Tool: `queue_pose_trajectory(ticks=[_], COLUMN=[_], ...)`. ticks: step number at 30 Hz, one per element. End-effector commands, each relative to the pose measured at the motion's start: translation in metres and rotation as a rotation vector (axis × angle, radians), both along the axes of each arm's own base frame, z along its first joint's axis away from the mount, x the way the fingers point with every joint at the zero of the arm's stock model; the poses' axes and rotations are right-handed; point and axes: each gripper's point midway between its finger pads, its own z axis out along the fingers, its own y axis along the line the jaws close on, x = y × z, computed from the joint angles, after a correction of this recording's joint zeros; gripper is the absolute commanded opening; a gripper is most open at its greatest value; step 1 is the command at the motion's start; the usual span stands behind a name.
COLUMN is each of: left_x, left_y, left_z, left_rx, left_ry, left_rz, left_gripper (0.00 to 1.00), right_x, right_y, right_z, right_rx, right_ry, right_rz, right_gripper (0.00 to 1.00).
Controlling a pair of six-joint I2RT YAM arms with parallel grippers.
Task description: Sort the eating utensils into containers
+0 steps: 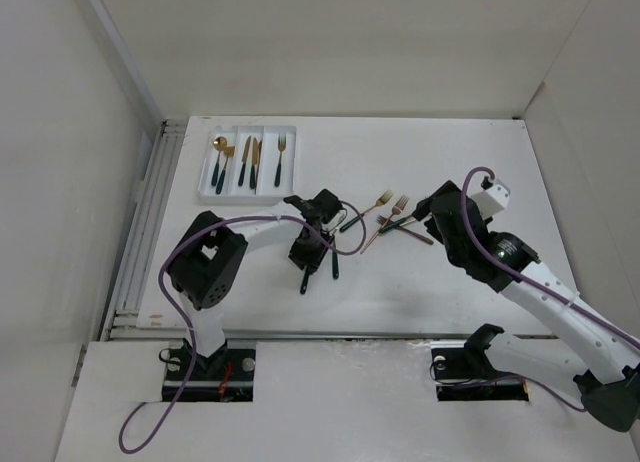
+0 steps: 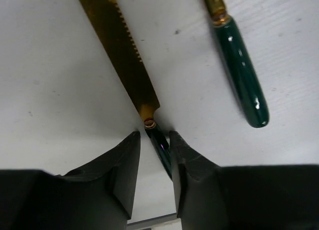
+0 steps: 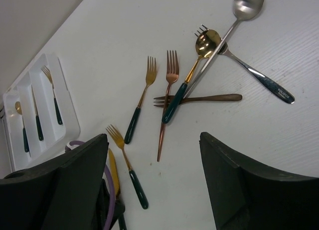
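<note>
Between my left gripper's point(image 2: 154, 137) nearly closed jaws lies the knife's point(image 2: 122, 53) green handle, straddled near the collar for balance, not yet pinched. My right gripper point(image 3: 153, 137) hangs wide, empty, above loose forks point(image 3: 171, 70); the tray point(image 1: 247, 197) waits beyond.

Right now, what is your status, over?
Left gripper astride gold knife handle, not clamped. Right gripper open above loose forks. Tray partly filled. Nothing blocking.

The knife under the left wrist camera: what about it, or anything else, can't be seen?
Left wrist view: knife tip cut off by the top edge; handle hidden between the left fingers, grip unclear.
Right wrist view: silver spoon bowl clipped by the top edge; right fingers hide the near table.
</note>
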Motion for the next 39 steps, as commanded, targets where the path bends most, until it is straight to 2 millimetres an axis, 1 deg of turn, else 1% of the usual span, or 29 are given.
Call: queue_pose_trajectory(ticks=[1,3,4,5,6,8,12,14,17,18,19,20,21,22,23,24,26,27,28,29,31,32,33,34,35,36,37,38,39], left_x=[-0.005,-0.015,-0.014,-0.017,-0.015,-0.018,-0.011,-0.004,0.011,0.018,0.023,0.030,0.034,0.033,0.037,0.040,0.045,0.050,0.054,0.061,0.071,0.080,0.088,0.101,0.111,0.131,0.150,0.164,0.185], left_y=[0.034,0.039,0.036,0.039,0.038,0.038,0.033,0.027,0.018,0.014,0.012,0.010,0.007,0.008,0.004,0.002,0.003,0.001,0.000,0.002,-0.002,0.004,0.006,0.005,0.010,0.025,0.029,0.038,0.059], left_z=[-0.021,-0.027,-0.027,-0.029,-0.029,-0.035,-0.035,-0.031,-0.011,0.000,0.007,0.017,0.024,0.033,0.042,0.049,0.061,0.068,0.072,0.080,0.098,0.103,0.110,0.126,0.131,0.135,0.154,0.162,0.161], left_rx=[0.104,0.115,0.099,0.098,0.091,0.100,0.087,0.072,0.035,0.015,0.005,-0.010,-0.025,-0.035,-0.055,-0.070,-0.074,-0.076,-0.077,-0.082,-0.110,-0.115,-0.125,-0.149,-0.144,-0.132,-0.147,-0.143,-0.130], left_ry=[0.055,0.084,0.084,0.100,0.092,0.116,0.100,0.081,0.022,-0.017,-0.041,-0.060,-0.080,-0.093,-0.116,-0.134,-0.171,-0.187,-0.204,-0.232,-0.268,-0.284,-0.301,-0.341,-0.363,-0.395,-0.448,-0.475,-0.483], left_rz=[0.045,0.043,0.042,0.050,0.050,0.049,0.038,0.028,0.020,0.022,0.024,0.033,0.025,0.025,0.026,0.026,0.032,0.035,0.038,0.042,0.053,0.072,0.087,0.097,0.121,0.177,0.211,0.236,0.297], left_gripper=[0.30,0.30,0.27,0.20,0.13,0.00,0.00,0.00,0.00,0.00,0.00,0.00,0.00,0.00,0.00,0.00,0.00,0.00,0.00,0.00,0.00,0.00,0.00,0.00,0.00,0.00,0.00,0.00,0.00], right_x=[0.000,0.000,0.000,0.000,-0.001,-0.002,-0.001,-0.002,0.001,0.002,0.005,0.007,0.012,0.014,0.021,0.024,0.032,0.038,0.043,0.047,0.058,0.060,0.064,0.070,0.076,0.080,0.084,0.093,0.099], right_y=[-0.006,-0.006,-0.006,-0.008,-0.008,-0.011,-0.014,-0.017,-0.017,-0.017,-0.015,-0.011,-0.008,-0.001,0.005,0.008,0.017,0.023,0.027,0.030,0.040,0.045,0.050,0.057,0.060,0.065,0.070,0.072,0.075], right_z=[0.020,0.020,0.020,0.021,0.019,0.022,0.023,0.022,0.027,0.029,0.027,0.025,0.029,0.028,0.027,0.025,0.029,0.023,0.025,0.030,0.028,0.025,0.029,0.027,0.029,0.028,0.032,0.026,0.027], right_rx=[0.019,0.019,0.019,0.015,0.009,0.010,0.000,-0.011,-0.011,-0.018,-0.026,-0.041,-0.036,-0.030,-0.045,-0.058,-0.063,-0.089,-0.093,-0.097,-0.125,-0.132,-0.131,-0.148,-0.140,-0.125,-0.126,-0.135,-0.117], right_ry=[-0.055,-0.055,-0.055,-0.059,-0.052,-0.063,-0.071,-0.068,-0.089,-0.095,-0.094,-0.087,-0.105,-0.102,-0.106,-0.105,-0.109,-0.091,-0.098,-0.106,-0.104,-0.099,-0.108,-0.103,-0.113,-0.106,-0.110,-0.096,-0.095], right_rz=[-0.031,-0.031,-0.031,-0.039,-0.039,-0.047,-0.064,-0.072,-0.078,-0.071,-0.067,-0.051,-0.046,-0.021,0.001,0.007,0.031,0.049,0.054,0.058,0.082,0.104,0.119,0.141,0.150,0.169,0.189,0.192,0.206], right_gripper=[0.79,0.79,0.79,0.79,0.79,0.79,0.79,0.79,0.79,0.79,0.78,0.78,0.78,0.78,0.78,0.78,0.78,0.78,0.78,0.78,0.78,0.78,0.78,0.78,0.78,0.78,0.78,0.78,0.78])
